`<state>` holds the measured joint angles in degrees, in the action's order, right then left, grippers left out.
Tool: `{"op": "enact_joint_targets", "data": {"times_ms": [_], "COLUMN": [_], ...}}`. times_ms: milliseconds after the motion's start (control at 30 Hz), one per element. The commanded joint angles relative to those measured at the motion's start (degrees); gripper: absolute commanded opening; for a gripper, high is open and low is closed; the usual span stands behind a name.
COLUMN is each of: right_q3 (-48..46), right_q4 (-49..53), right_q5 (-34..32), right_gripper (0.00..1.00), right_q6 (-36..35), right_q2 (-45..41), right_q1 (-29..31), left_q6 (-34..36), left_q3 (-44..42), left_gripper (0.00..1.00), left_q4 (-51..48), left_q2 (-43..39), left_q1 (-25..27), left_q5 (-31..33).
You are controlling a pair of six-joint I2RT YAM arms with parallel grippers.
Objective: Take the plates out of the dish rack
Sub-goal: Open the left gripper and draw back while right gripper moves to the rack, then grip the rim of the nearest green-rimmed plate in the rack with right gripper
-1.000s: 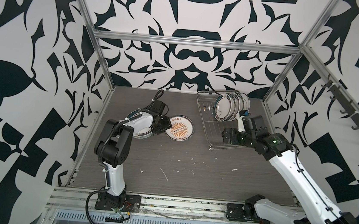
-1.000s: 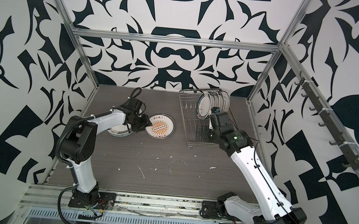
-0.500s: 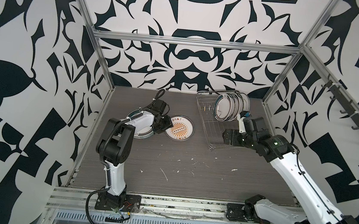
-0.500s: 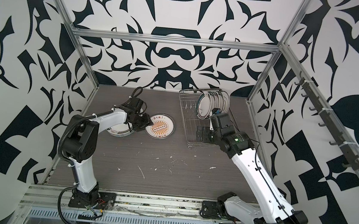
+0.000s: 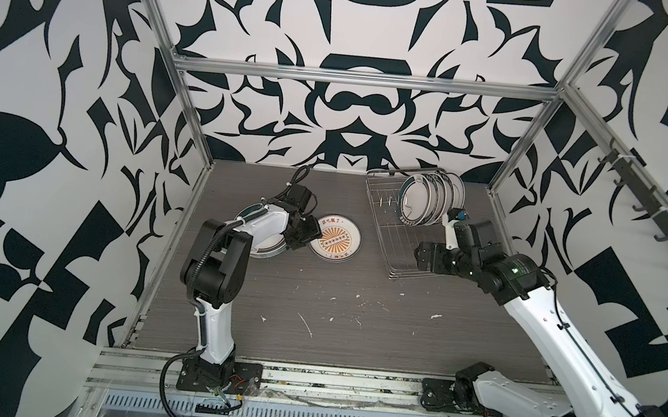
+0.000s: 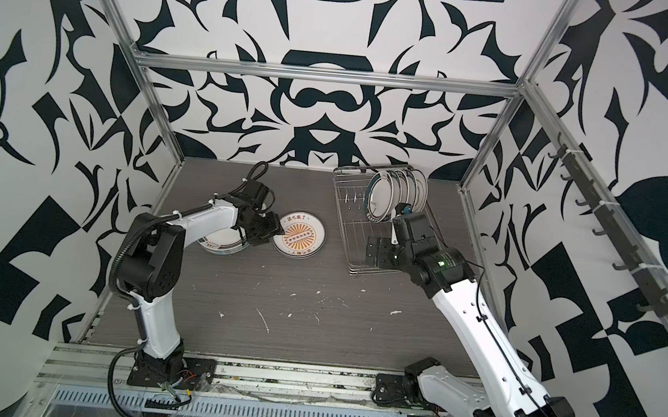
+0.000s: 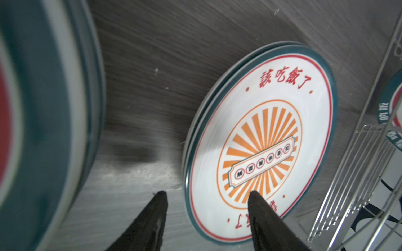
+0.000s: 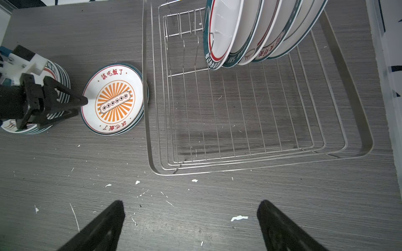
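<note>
Two stacks: sunburst stack (image 8: pixel 114 102) just ahead of the left gripper (image 7: pixel 206 194), at least two plates; taller stack (image 6: pixel 220 246) beside it, several.
Racked plates (image 8: pixel 224 32): at least four, on edge, leaning, white with teal rims, at the far end of the dish rack (image 8: pixel 250 113) ahead of the right gripper (image 8: pixel 191 203).
Left gripper: half open, one finger over the sunburst rim, gripping nothing.
Right gripper: spread wide, empty.
Since earlier: left jaws slightly wider; plates unmoved.
</note>
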<state>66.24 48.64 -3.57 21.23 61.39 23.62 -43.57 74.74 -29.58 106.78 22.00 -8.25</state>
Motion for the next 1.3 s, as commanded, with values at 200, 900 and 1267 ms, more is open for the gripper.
{"op": "enact_joint_targets", "data": {"times_ms": [200,900,1267], "right_q3": [3.4,19.5,27.0], "right_q4": [-2.6,-17.3,-17.1], "right_q5": [-2.3,-13.0,-9.2], "right_gripper": [0.99,1.00,0.87], "right_q6": [-0.1,-3.4,-4.2], "right_q2": [3.3,27.5,38.8], "right_q1": [-1.6,-5.5,-9.7], "left_q6": [5.0,5.7,1.2], "left_q3": [-2.1,-10.6,-14.6], "left_gripper": [0.72,0.99,0.99], "left_q4": [-16.8,-24.0,-22.8], "left_q2": [-25.8,-52.3,-56.6], "left_q1": [-0.7,-3.4,-3.4], "left_q5": [16.0,24.9,27.8]}}
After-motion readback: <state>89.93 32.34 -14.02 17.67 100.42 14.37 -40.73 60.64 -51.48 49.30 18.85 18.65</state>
